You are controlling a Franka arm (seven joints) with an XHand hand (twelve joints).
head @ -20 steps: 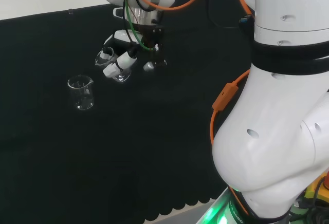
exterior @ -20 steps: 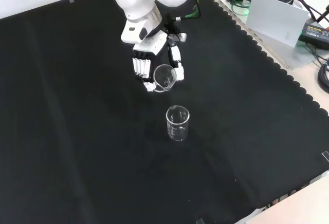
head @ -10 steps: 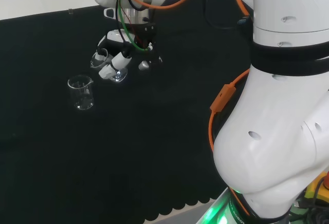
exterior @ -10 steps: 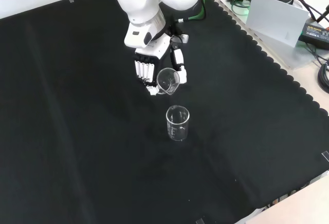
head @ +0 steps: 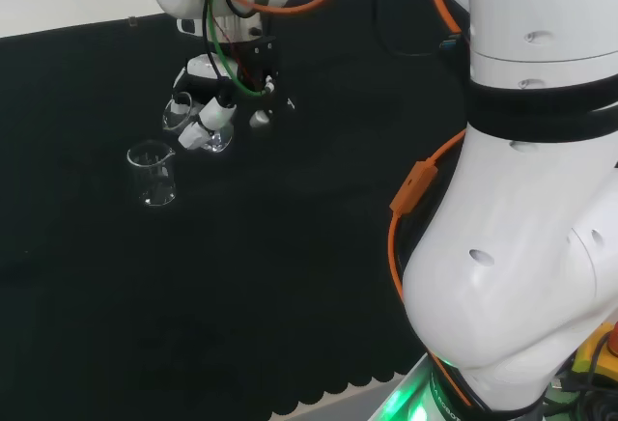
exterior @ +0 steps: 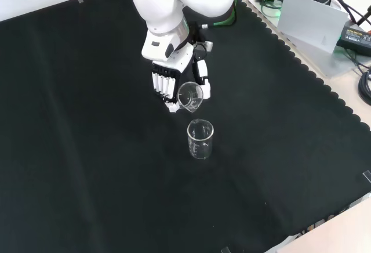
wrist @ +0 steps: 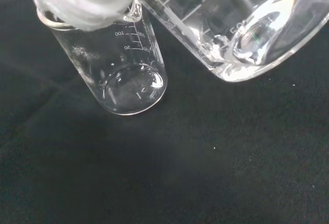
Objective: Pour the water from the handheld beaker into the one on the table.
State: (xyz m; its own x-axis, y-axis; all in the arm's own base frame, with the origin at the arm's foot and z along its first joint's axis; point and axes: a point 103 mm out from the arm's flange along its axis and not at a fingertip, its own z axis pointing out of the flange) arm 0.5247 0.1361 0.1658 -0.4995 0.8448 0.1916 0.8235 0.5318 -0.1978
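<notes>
Curling its fingers round the tilted handheld beaker [exterior: 189, 95], the robot hand [exterior: 174, 76] hangs just above and behind the empty beaker [exterior: 200, 139] standing upright on the worktop [exterior: 87, 148]; from the front, that target lies nearer the camera, below the spout.

Lab bench: glass beakers [exterior: 200, 138], black cloth [exterior: 87, 148].

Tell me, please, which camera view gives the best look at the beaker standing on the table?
The front view: the standing beaker is whole and unobstructed, just below the robot hand. The wrist view shows it close, its rim partly hidden by a finger. The head view shows it small, at left.
</notes>
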